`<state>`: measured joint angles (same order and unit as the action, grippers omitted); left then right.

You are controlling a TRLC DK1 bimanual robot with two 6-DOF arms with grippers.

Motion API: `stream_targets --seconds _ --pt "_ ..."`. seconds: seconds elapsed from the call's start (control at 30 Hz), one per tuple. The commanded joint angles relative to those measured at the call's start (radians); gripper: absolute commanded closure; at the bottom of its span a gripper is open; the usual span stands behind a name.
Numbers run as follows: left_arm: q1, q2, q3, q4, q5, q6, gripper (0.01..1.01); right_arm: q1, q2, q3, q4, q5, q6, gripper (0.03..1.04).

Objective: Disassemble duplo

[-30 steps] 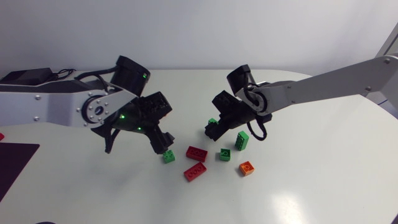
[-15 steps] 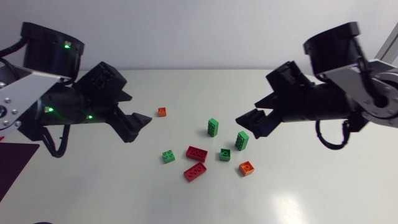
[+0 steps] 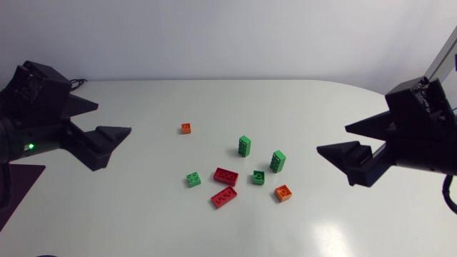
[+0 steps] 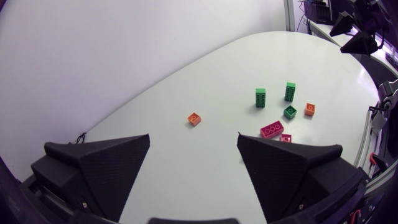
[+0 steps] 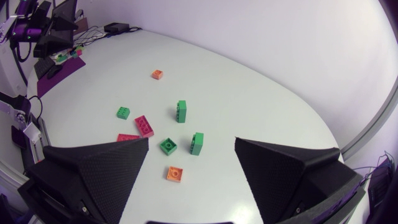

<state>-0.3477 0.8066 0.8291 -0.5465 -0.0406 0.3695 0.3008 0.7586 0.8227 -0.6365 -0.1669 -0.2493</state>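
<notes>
Several loose duplo bricks lie apart mid-table: a small orange brick off by itself, two upright green bricks, two red bricks, two small green ones and another orange one. My left gripper hangs open at the left, well clear of the bricks and empty. At the right my right gripper is open too, with nothing between its fingers. None of the bricks is stacked on another.
A dark mat lies at the table's left edge. A black box sits at the far left corner. White tabletop surrounds the brick cluster on all sides.
Both arms have drawn back from the bricks to the table's sides and risen. The right gripper has opened, and a green brick now stands where it was.
</notes>
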Motion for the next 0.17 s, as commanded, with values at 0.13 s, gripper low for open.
stream_targets --seconds 0.13 --pt "-0.036 -0.095 -0.097 -0.079 -0.022 -0.061 0.051 -0.005 -0.102 -0.069 -0.086 0.024 0.048 0.07"
